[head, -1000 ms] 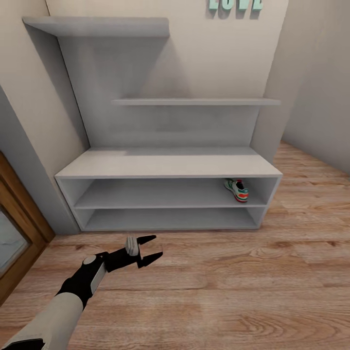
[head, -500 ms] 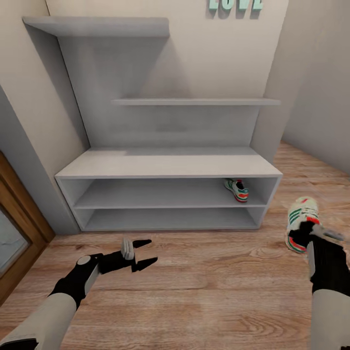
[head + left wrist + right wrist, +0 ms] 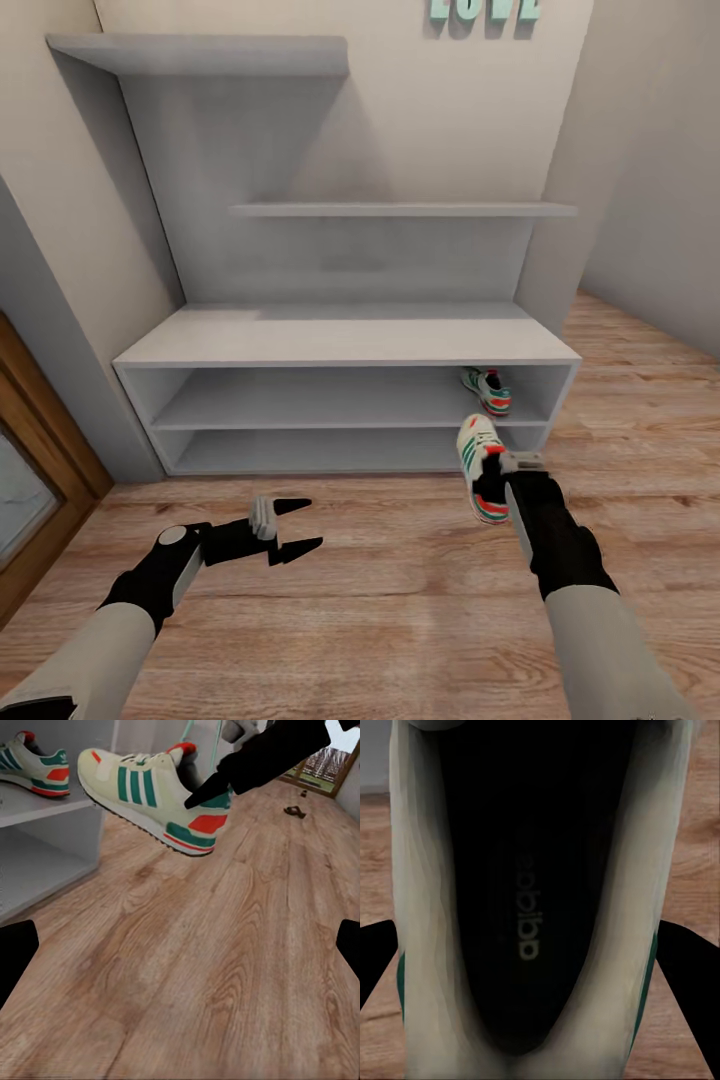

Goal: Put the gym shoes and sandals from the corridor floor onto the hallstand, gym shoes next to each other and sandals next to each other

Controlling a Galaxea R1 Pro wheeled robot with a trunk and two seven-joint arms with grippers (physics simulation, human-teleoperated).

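Note:
One gym shoe (image 3: 487, 391) sits at the right end of the upper open tier of the hallstand (image 3: 340, 345); it also shows as the shoe on the shelf (image 3: 34, 769). My right gripper (image 3: 497, 488) is shut on the heel end of the second gym shoe (image 3: 478, 462), held above the corridor floor (image 3: 400, 580) just in front of the rack's right end. The held shoe (image 3: 150, 795) hangs toe toward the shelf. Its dark insole (image 3: 529, 907) sits between my right fingers. My left gripper (image 3: 292, 524) is open and empty, low over the floor. Two small brown shapes (image 3: 295, 811) far down the floor may be the sandals.
Stepped wall shelves (image 3: 400, 210) rise above the rack, with teal letters (image 3: 485, 8) on the wall. A wooden door frame (image 3: 45, 450) stands at the left. A wall corner (image 3: 560, 220) borders the rack's right side. A bright glazed opening (image 3: 326, 765) lies far along the corridor.
My right arm has carried the gym shoe from the right toward the middle, closer to the rack's right end. The left gripper has stayed almost still.

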